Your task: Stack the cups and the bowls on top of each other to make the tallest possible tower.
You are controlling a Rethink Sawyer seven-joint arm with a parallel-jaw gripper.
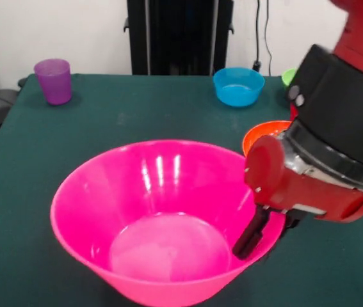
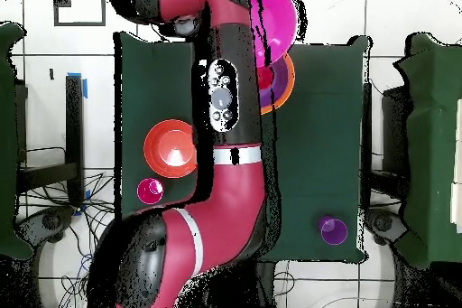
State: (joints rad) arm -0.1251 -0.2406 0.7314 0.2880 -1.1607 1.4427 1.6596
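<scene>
Tool (image 1: 253, 238): one dark finger reaches down inside the pink bowl (image 1: 162, 217) at its rim; I am gripping the wall.
Pink bowl: upright, held above the worktop (image 1: 27, 160), nearest the front camera, empty.
Orange bowl (image 1: 266, 134): just behind the pink one, mostly hidden by my wrist.
Risk: if my hold on the thin, glossy wall is shallow, the carry could tilt the bowl or let it slip; a swing could also knock the orange bowl.
Count, front view: one pink bowl, one orange, one blue bowl (image 1: 239, 86), a green sliver (image 1: 288, 76), one purple cup (image 1: 54, 80).
Overhead extras: one red-orange bowl (image 2: 170, 148), one small pink cup (image 2: 150, 191).
</scene>
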